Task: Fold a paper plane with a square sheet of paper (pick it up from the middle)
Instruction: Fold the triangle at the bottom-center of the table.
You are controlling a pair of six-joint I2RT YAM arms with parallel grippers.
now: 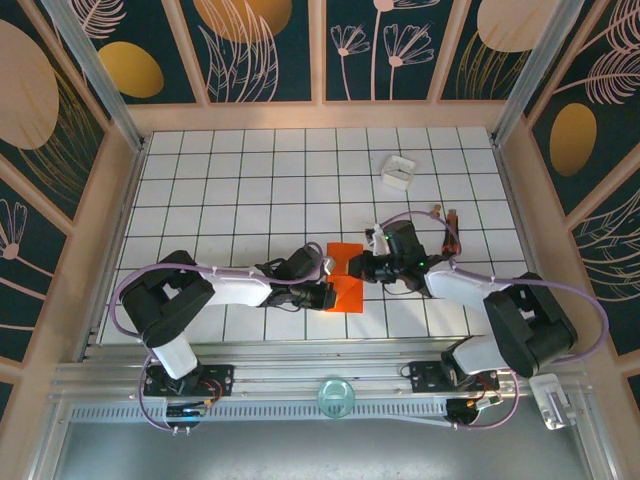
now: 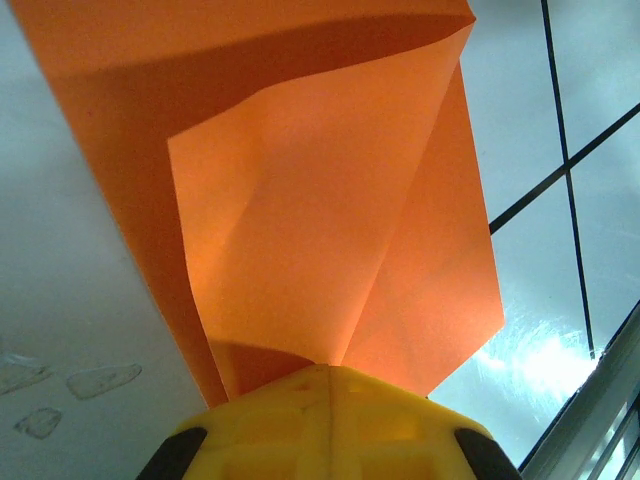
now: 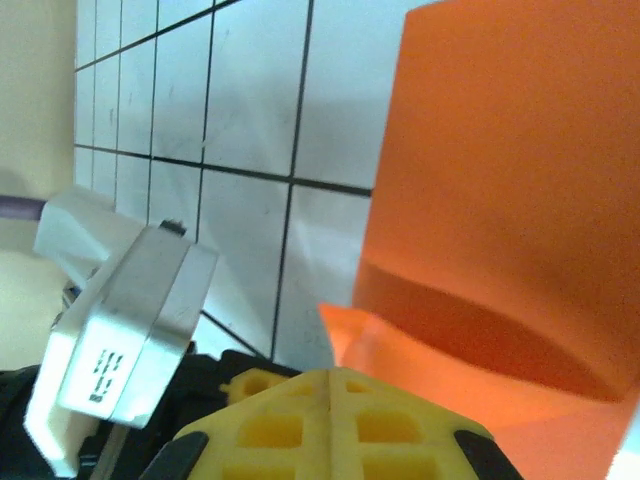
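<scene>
Where the arms meet, seen from above: one sheet lies part-folded on the desk, just ahead of the bases and between both wrists.
Long axis, same view: it runs roughly away from the bases. The left jaws reach its near-left edge and the right jaws its far-right edge, about equally close.
Count, same view: one sheet, one box well apart at the far right, two arms.
Left wrist, jaws: clenched on the sheet, which fans straight out from the yellow fingertips.
Left wrist, paper: a flap is folded over, its creases converging at the tips; bare desk lies beside it.
Right wrist, jaws: clenched, and by my reading empty, against a flap of the sheet, which rises up and right of the fingertips.
Right wrist, side: a white module sits left of the tips.
Next move, judged: the jaws oppose across the sheet, so any fold turns on the crease between them.
</scene>
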